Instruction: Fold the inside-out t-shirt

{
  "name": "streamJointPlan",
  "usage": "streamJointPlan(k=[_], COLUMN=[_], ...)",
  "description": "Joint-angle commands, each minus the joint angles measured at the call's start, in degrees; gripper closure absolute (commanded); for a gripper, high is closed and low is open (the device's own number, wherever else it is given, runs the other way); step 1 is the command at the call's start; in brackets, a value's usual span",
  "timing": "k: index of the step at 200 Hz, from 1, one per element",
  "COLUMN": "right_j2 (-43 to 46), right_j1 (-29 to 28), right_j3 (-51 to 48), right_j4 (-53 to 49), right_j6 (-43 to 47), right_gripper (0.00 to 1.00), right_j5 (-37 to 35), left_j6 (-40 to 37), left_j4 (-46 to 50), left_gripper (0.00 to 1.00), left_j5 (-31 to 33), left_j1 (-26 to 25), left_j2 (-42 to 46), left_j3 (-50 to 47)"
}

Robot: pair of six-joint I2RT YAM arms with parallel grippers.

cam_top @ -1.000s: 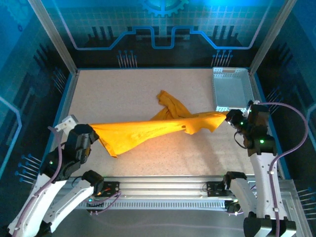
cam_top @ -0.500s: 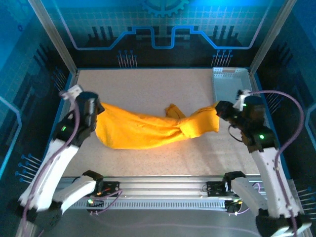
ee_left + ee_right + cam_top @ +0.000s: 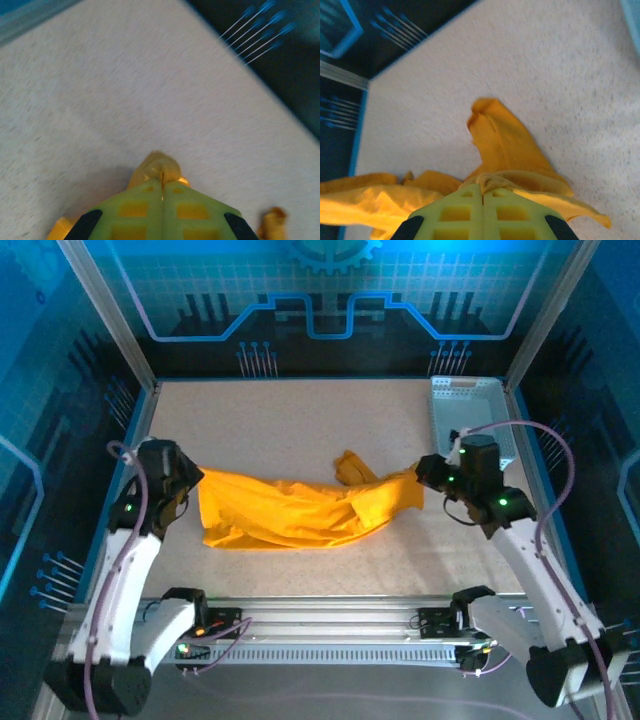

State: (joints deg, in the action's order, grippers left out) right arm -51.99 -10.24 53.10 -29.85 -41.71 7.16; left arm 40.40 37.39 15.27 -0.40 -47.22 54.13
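The orange-yellow inside-out t-shirt (image 3: 300, 510) hangs stretched across the middle of the table between both arms, bunched and creased, with a loose flap (image 3: 352, 468) lying behind it. My left gripper (image 3: 196, 478) is shut on the shirt's left end; in the left wrist view a small wad of the fabric (image 3: 159, 167) sticks out past the closed green fingers (image 3: 135, 210). My right gripper (image 3: 420, 472) is shut on the right end, where folds of the shirt (image 3: 505, 145) spill from its closed tips (image 3: 483, 189).
A pale perforated plastic basket (image 3: 467, 400) stands at the back right corner, just behind the right arm. Aluminium frame posts and a blue rim border the speckled tabletop (image 3: 290, 420).
Both grippers, still holding the shirt, moved forward from the near edge and then closer together. The shirt went from a taut band to a slack, wider sheet sagging onto the table.
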Motion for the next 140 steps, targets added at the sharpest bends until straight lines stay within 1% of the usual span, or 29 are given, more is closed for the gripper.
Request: streamJointPlan(k=[1, 17, 55, 85, 103, 123, 140], right_j2=[5.6, 8.4, 13.3, 17.5, 19.4, 18.8, 16.9], right_j1=[4.6, 6.6, 6.7, 6.7, 6.6, 6.6, 6.6], right_j3=[7.6, 12.8, 25.8, 32.5, 35.9, 39.7, 39.3], right_j4=[1.8, 1.4, -2.5, -3.4, -4.3, -7.0, -7.5], right_j6=[1.6, 2.2, 7.4, 12.1, 13.6, 14.9, 14.7], right_gripper=[1.0, 1.0, 1.0, 1.0, 1.0, 1.0, 1.0], right_j5=[10.1, 13.7, 14.2, 13.0, 11.2, 8.4, 6.9], left_j6=[-0.5, -1.0, -3.1, -4.3, -4.4, -5.1, -5.2], left_j4=[-4.5, -5.1, -6.6, -7.7, -7.1, -6.4, -5.7], left_gripper=[1.0, 1.0, 1.0, 1.0, 1.0, 1.0, 1.0], left_j5=[-1.6, -2.2, -4.2, -6.0, -5.7, -5.9, -5.2], left_j1=[0.7, 0.7, 0.7, 0.7, 0.7, 0.7, 0.7], left_j2=[6.3, 9.4, 14.3, 18.4, 20.3, 20.4, 18.7], left_j3=[4.4, 8.7, 18.5, 23.4, 25.5, 26.8, 26.3])
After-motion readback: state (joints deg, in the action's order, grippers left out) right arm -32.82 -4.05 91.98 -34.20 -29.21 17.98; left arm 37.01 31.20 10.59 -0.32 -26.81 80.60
